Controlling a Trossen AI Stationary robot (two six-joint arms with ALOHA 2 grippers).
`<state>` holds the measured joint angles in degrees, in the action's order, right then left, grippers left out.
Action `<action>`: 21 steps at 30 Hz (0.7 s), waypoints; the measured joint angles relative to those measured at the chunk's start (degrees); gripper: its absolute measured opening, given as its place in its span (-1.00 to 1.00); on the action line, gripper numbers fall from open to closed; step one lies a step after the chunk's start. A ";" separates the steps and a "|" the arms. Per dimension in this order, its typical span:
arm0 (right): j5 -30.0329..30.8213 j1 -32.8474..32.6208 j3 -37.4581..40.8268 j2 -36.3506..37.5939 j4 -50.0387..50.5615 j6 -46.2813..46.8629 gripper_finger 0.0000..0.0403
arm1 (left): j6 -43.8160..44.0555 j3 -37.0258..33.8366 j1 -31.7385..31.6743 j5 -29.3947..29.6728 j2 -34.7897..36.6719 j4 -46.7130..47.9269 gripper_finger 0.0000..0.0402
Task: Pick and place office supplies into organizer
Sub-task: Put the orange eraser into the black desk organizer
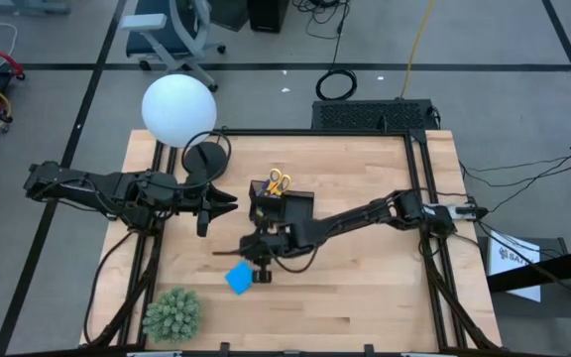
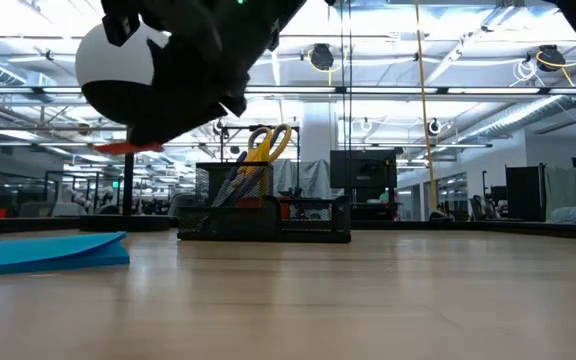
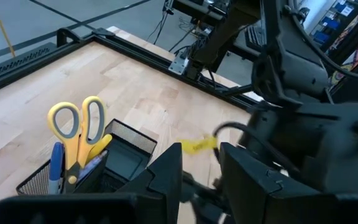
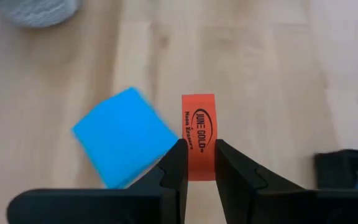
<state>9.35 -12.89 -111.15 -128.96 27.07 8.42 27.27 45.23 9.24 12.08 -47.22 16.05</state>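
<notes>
My right gripper (image 4: 199, 149) hangs above the table's middle (image 1: 257, 250), shut on a small red eraser (image 4: 198, 127) with black print. The blue square note pad (image 4: 123, 144) lies flat on the wood just below and beside it (image 1: 239, 279). The black mesh organizer (image 1: 282, 205) stands behind, with the yellow-handled scissors (image 1: 279, 181) and pens upright in its taller section (image 3: 73, 134). My left gripper (image 3: 201, 180) is open and waits left of the organizer (image 1: 218, 205), touching nothing. My right gripper pinches the red eraser between its two fingers at its near end (image 4: 199, 163). The fingers lie along it, and its free end (image 2: 128, 147) sticks out past the fingertips toward the table's left. It is lifted clear of the table and roughly level.
A lamp with a white globe (image 1: 178, 109) and a round black base (image 1: 204, 159) stands at the far left. A green spiky plant (image 1: 173, 313) sits at the near left corner. Bare wood (image 1: 365, 288) lies to the right of the note pad.
</notes>
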 joint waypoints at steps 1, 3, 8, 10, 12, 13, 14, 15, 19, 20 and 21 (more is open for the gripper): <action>0.38 0.58 -0.01 0.04 -0.06 0.70 -0.71 | 0.00 0.00 0.02 0.00 0.00 -0.02 -0.43; 1.27 1.49 -0.02 0.11 0.66 2.40 -0.71 | 0.00 0.00 0.02 0.00 -0.02 0.01 -0.43; 3.20 3.46 -0.02 0.11 2.63 6.39 -0.71 | 0.00 0.00 0.02 0.00 0.00 0.00 -0.43; 4.99 4.08 0.00 0.11 4.12 8.04 -0.71 | 0.00 0.00 0.01 0.00 -0.01 0.00 -0.43; 6.75 4.76 0.00 0.11 6.03 10.28 -0.71 | 0.00 0.00 0.01 0.00 -0.01 0.00 -0.43; 7.32 5.11 0.00 0.11 6.83 11.66 -0.71 | 0.00 0.00 0.00 0.00 -0.01 0.00 -0.43; 7.34 5.54 0.00 0.11 7.62 13.21 -0.71 | 0.00 0.00 0.02 0.00 0.00 0.00 -0.43; 7.36 5.93 -0.01 0.11 8.50 14.85 -0.71 | 0.00 0.00 0.02 0.00 0.00 0.00 -0.43; 7.42 7.12 0.00 0.09 10.77 17.69 -0.71 | 0.00 0.00 0.01 0.00 -0.02 0.00 -0.43; 7.42 7.34 0.00 0.09 10.98 17.45 -0.71 | 0.00 0.00 0.01 0.00 -0.01 0.00 -0.43; 7.42 7.55 0.00 0.09 11.17 17.23 -0.71 | 0.00 0.00 0.01 0.00 0.00 0.00 -0.43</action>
<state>16.78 -5.34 -111.15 -128.88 38.24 25.65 27.27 45.23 9.24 12.08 -47.22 16.05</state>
